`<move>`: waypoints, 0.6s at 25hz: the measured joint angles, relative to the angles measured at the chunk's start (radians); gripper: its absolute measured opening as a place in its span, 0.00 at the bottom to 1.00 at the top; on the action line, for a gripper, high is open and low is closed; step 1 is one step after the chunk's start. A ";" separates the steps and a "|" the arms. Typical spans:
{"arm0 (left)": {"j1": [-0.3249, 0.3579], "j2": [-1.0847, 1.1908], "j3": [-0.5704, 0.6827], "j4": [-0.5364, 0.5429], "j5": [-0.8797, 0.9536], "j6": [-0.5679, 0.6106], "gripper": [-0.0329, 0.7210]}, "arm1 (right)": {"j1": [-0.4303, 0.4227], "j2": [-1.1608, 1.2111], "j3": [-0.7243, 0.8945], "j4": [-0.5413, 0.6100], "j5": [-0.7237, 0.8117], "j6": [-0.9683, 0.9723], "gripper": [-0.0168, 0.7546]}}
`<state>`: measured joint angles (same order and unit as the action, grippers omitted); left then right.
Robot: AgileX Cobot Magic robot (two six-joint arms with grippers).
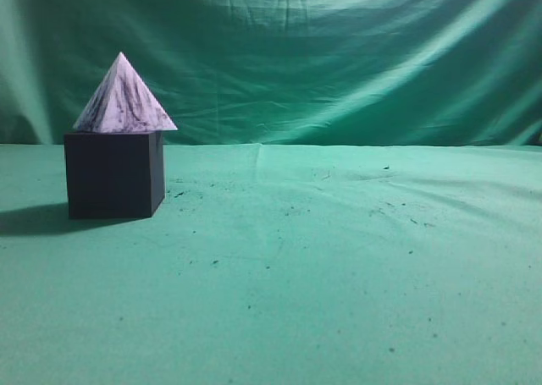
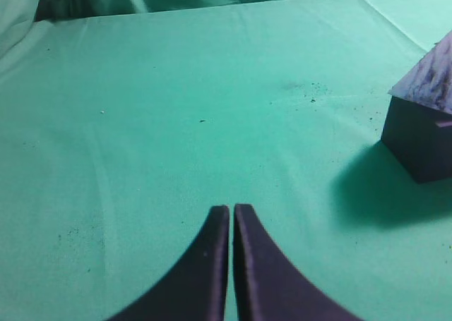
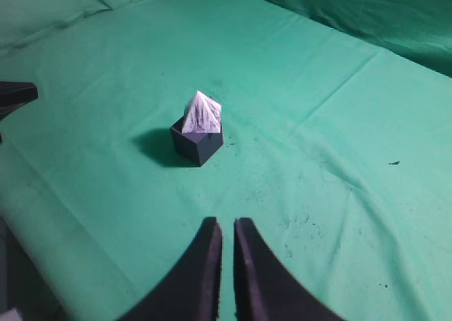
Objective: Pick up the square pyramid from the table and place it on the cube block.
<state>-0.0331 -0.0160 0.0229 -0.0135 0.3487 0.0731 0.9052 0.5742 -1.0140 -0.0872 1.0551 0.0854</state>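
The white, dark-streaked square pyramid [image 1: 124, 99] stands upright on top of the dark cube block [image 1: 113, 175] at the left of the green table [image 1: 322, 266]. The pair also shows in the right wrist view, pyramid [image 3: 201, 114] on cube [image 3: 198, 144], and at the right edge of the left wrist view, pyramid [image 2: 432, 80] on cube [image 2: 422, 141]. My left gripper [image 2: 232, 208] is shut and empty, well to the left of the cube. My right gripper [image 3: 227, 223] is shut and empty, high above the cloth and away from the stack. Neither gripper shows in the exterior view.
A wrinkled green backdrop curtain [image 1: 339, 55] hangs behind the table. The cloth carries small dark specks [image 1: 381, 207]. A dark part of the other arm [image 3: 14, 97] shows at the left edge of the right wrist view. The table's edge [image 3: 42, 257] runs at the lower left there.
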 joint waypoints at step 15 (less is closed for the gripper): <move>0.000 0.000 0.000 0.000 0.000 0.000 0.04 | -0.345 -0.284 0.424 0.102 -0.425 -0.199 0.11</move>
<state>-0.0331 -0.0160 0.0229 -0.0135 0.3487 0.0731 0.5602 0.2904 -0.5898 0.0148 0.6299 -0.1135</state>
